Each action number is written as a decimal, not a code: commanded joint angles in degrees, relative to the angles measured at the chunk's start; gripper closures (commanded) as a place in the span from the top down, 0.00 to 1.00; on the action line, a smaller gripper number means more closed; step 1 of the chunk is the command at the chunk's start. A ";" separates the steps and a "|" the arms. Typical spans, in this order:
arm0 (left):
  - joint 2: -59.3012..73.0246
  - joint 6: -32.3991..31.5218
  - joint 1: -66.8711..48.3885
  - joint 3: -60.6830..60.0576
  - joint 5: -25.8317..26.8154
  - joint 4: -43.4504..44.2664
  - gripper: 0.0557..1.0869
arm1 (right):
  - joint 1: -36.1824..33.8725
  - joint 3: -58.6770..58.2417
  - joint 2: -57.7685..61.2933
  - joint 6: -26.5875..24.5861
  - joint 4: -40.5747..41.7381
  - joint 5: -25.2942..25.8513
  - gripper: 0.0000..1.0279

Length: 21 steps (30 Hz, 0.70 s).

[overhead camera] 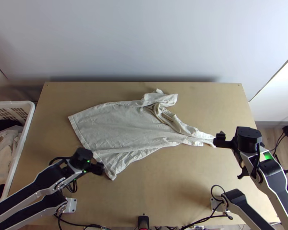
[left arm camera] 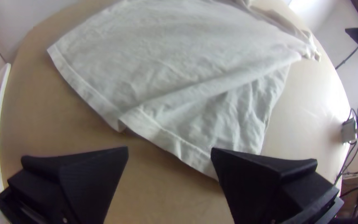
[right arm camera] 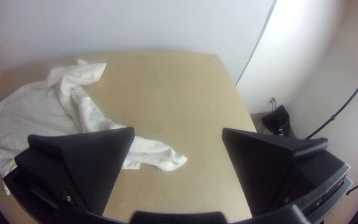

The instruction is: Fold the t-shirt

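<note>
The pale t-shirt (overhead camera: pixel 121 126) lies mostly spread on the table, its hem at the left, the collar and sleeves bunched toward the right. A strip near its lower edge is creased over. At the hem's near corner is my left gripper (overhead camera: pixel 98 168); in the left wrist view the same gripper (left arm camera: pixel 170 151) stands open, one finger against or over the hem corner of the shirt (left arm camera: pixel 179 83). My right gripper (overhead camera: pixel 217 140) is by the sleeve tip at the right; in the right wrist view this gripper (right arm camera: pixel 178 132) is open, the sleeve (right arm camera: pixel 158 155) lying between and below its fingers.
A white basket (overhead camera: pixel 27 126) holding clothes stands beyond the table's left edge. Bare tabletop (overhead camera: pixel 163 184) stretches along the near side between the arms. A wall rises behind the table's far edge. Cables (overhead camera: pixel 205 220) run along the near edge.
</note>
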 commanded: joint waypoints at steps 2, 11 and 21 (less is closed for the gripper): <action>5.30 -0.05 -8.58 -1.85 2.13 1.52 0.94 | -1.54 -0.80 -1.35 0.23 -1.12 -0.10 0.96; 10.14 -1.55 -13.94 1.93 2.04 2.22 0.94 | -4.00 -0.01 -1.52 0.23 -1.29 -0.10 0.96; 15.94 -1.55 -17.55 1.23 2.13 3.63 0.94 | -5.06 0.61 -1.35 0.23 -1.21 -0.10 0.96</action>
